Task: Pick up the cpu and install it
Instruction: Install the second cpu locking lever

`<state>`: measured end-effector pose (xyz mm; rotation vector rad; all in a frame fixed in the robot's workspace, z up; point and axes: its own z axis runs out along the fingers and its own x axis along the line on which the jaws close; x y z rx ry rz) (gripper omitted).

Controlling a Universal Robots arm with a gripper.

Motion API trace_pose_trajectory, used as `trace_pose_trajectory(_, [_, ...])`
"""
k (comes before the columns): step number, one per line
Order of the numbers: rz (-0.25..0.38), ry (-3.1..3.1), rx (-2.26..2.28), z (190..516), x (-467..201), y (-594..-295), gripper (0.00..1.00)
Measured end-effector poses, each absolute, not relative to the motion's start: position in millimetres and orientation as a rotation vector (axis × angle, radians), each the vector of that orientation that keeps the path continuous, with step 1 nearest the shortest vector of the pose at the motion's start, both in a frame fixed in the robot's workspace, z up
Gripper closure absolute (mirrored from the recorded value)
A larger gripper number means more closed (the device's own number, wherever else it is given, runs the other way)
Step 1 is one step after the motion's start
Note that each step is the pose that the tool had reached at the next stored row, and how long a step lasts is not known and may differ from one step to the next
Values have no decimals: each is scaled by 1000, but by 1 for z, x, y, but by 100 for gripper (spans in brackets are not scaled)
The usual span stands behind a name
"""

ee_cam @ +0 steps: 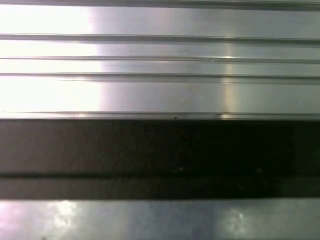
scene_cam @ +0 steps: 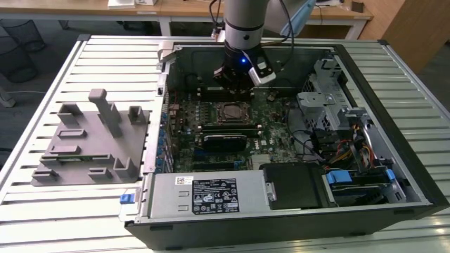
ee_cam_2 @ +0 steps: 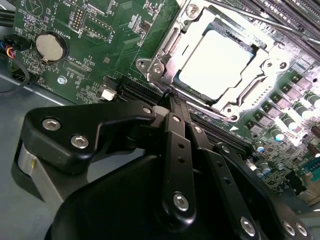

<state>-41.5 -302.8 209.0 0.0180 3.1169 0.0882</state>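
The exterior view showed the open computer case point(scene_cam: 393, 174) lying on a slatted metal table point(scene_cam: 42, 89), with the socket point(scene_cam: 233, 113) near the middle of the motherboard point(scene_cam: 281, 139). The gripper point(scene_cam: 234, 83) hung just beyond the socket on its far side, low over the board, and a grey parts fixture point(scene_cam: 91, 139) sat well apart from the socket, outside the case toward the exterior view's left. Whether the cpu sat in the socket was too small to tell here.

The second wrist view settled that: the cpu point(ee_cam_2: 216, 64) lay flat inside the socket point(ee_cam_2: 165, 60), its pale top up, framed by the metal retention plate. Being square, it had no real long axis; its edges ran parallel to the socket frame. The gripper point(ee_cam_2: 172, 97) stood just beside the socket, its fingers drawn together and holding nothing (the chip sat apart from them).

The first wrist view showed bright ribbed metal point(ee_cam: 160, 65) above a dark band.

As a judgement, the risk was a chip not fully seated: any sideways nudge from the closed fingers could skew it on the socket contacts, or the fingers could snag the frame beside them.
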Motion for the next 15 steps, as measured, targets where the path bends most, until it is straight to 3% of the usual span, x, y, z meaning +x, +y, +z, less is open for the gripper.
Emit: trace_pose_trajectory(15, [89, 3117, 18, 209, -41, -309, 89])
